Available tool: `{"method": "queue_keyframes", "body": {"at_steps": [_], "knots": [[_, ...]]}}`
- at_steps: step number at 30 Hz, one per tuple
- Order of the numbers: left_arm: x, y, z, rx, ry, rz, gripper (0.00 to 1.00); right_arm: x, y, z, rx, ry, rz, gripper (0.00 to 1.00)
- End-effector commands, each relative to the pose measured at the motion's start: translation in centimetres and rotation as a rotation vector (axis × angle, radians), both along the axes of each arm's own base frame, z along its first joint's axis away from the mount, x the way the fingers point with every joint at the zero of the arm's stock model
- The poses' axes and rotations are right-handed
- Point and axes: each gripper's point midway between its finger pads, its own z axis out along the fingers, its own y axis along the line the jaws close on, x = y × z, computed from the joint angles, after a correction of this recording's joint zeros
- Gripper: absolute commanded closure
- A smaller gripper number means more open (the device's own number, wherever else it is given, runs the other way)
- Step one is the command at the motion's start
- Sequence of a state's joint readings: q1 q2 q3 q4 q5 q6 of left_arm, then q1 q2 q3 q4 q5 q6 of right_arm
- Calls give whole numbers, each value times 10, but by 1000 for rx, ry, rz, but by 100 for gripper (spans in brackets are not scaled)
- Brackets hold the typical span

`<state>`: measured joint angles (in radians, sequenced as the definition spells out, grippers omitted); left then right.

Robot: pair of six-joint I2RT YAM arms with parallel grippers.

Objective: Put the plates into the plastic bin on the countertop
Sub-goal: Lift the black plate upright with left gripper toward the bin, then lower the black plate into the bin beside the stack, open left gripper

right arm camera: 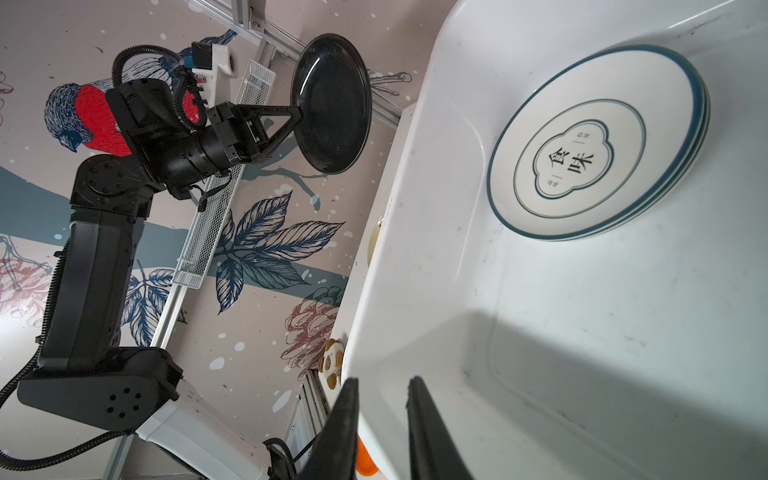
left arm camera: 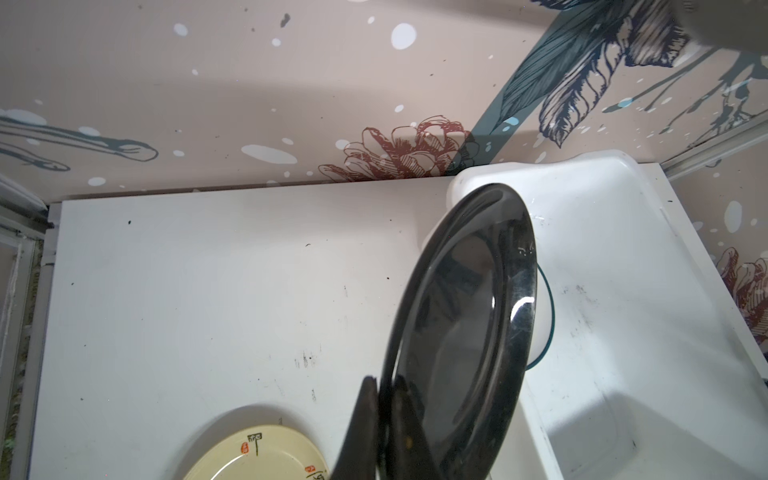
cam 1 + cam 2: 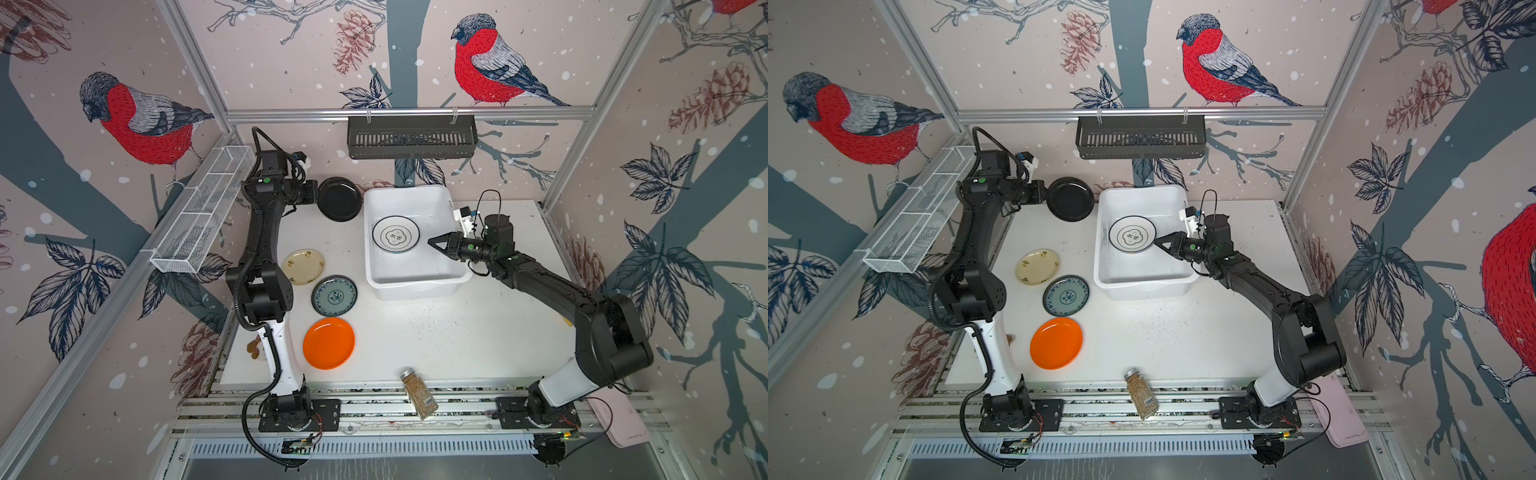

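White speckled countertop [image 3: 457, 332] with plastic bin [image 3: 415, 287], cream plate [image 3: 304, 266], teal-patterned plate [image 3: 334, 295] and orange plate [image 3: 328, 343] on it

The black plate [image 3: 340, 199] sits between the black left fingers [image 2: 368, 419]. Past the right fingers [image 1: 345, 428], the white plate [image 3: 395, 234] has dark blue rings and black letters. The bin [image 3: 415, 287] is white.
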<state>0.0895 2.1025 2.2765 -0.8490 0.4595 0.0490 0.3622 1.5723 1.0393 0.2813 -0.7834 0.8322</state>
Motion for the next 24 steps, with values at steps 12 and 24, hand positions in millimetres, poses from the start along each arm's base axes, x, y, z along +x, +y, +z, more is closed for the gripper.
{"method": "queue_keyframes", "body": {"at_steps": [12, 24], "knots": [[-46, -110, 43, -13, -66, -269, 100, -2, -62, 61, -10, -130, -92, 76], [-89, -222, -1, -21, 29, -572, 100, -23, -122, 88, -46, -170, -225, 74]]}}
